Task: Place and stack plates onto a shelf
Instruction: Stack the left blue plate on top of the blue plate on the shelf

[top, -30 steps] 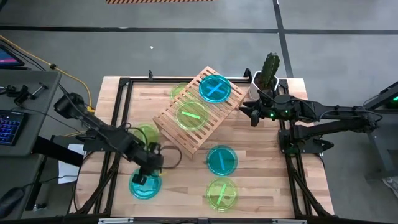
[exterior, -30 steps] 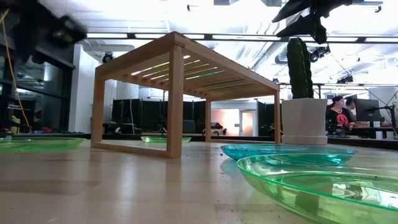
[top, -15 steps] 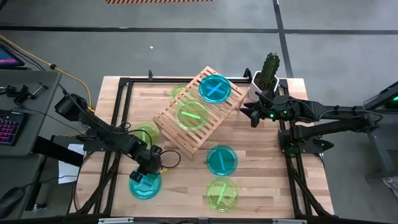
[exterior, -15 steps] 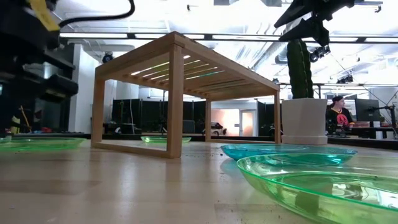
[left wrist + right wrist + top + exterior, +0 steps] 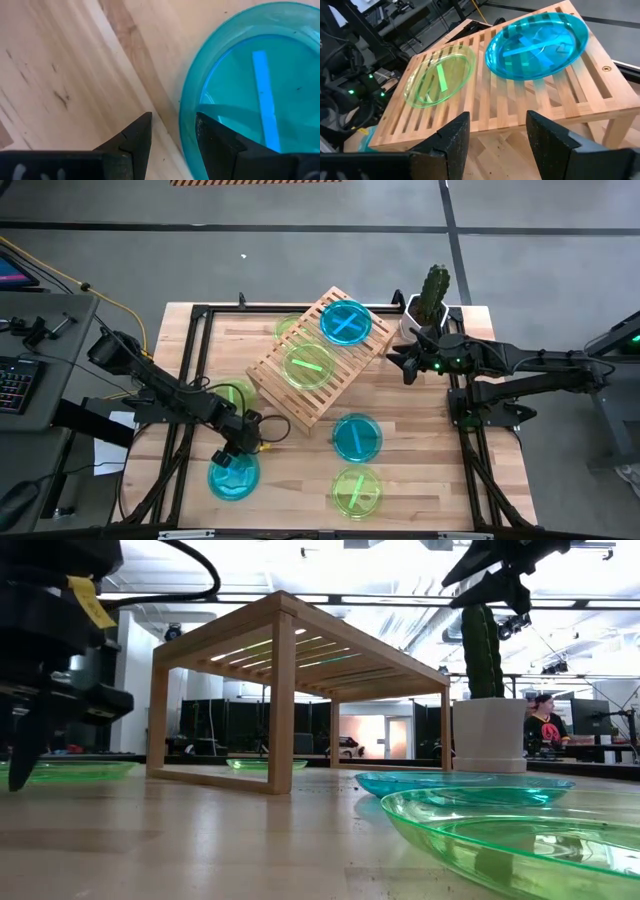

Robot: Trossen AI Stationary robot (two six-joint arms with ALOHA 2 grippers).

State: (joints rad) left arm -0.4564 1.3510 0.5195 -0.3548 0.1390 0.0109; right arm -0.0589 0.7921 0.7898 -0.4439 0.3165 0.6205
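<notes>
left gripper (image 5: 172, 131) jaws apart, straddling rim of teal plate (image 5: 233, 477) on worktop (image 5: 420, 440); right gripper (image 5: 497, 131) jaws apart, hovering beside shelf (image 5: 318, 358), which carries two stacked teal plates, one green plate

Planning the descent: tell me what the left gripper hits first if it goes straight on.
Probably the teal plate rim: the open left gripper straddles its edge, bare table beside it. Depth is unclear.
</notes>
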